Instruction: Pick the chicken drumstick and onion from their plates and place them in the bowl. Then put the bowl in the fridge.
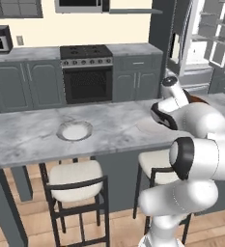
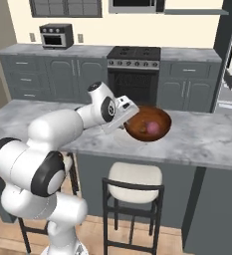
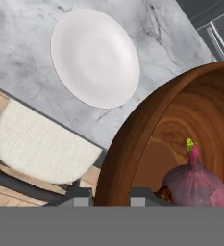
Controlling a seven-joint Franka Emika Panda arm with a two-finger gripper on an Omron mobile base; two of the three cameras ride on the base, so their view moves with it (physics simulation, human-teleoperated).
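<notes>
Gripper [image 3: 111,196] clamped on tilted bowl [image 3: 147,129] rim, onion [image 3: 195,185] stem-up inside

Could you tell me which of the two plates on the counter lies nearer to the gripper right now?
The pale plate, beside the bowl that the gripper grips. The grey-rimmed plate lies farther along the counter.

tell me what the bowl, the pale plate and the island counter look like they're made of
Bowl: looks like turned wood with a glossy finish; reddish-brown with ringed grain lines inside.
Pale plate: probably glazed ceramic; smooth, plain white, soft sheen.
Island counter: marble or a marble-look stone; grey with darker veins, polished.
</notes>
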